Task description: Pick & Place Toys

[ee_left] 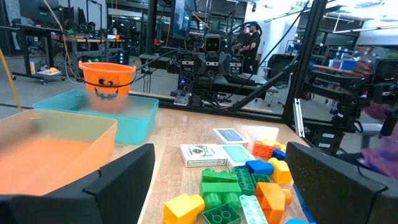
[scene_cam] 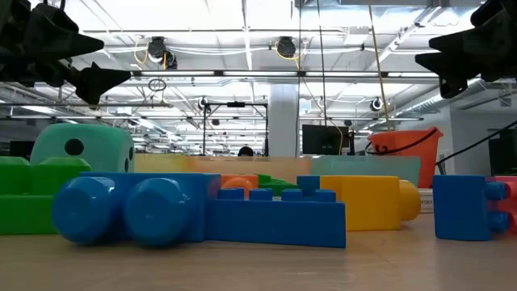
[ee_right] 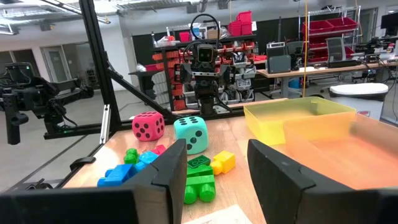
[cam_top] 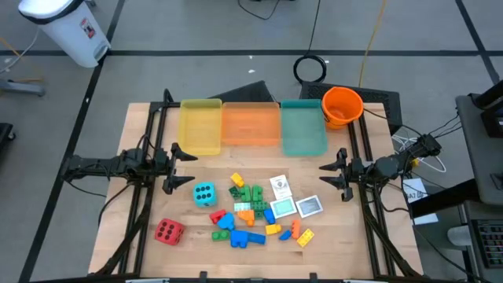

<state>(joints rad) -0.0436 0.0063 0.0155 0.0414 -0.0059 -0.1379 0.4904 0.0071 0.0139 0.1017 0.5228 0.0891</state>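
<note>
Between left hand point(cam_top: 187, 167) and right hand point(cam_top: 325, 174), both spread and empty: cyan die point(cam_top: 204, 193), bricks point(cam_top: 250, 206), card packs point(cam_top: 283, 206); red die point(cam_top: 168, 231) nearer left hand.

Bare table point(cam_top: 338, 236) around crowded bricks point(cam_top: 250, 214)

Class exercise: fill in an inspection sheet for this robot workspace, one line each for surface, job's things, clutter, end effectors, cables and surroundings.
Surface: wooden table, black rails along its left edge.
Job's things: red die near front left; cyan die beside the brick pile; card packs at the pile's right.
Clutter: yellow tray, orange tray and teal tray in a row at the back; orange bucket at back right.
End effectors: left end effector open, above table left; right end effector open, above table right.
Cables: coiled cable on the floor behind.
Surroundings: white bin on floor.
</note>
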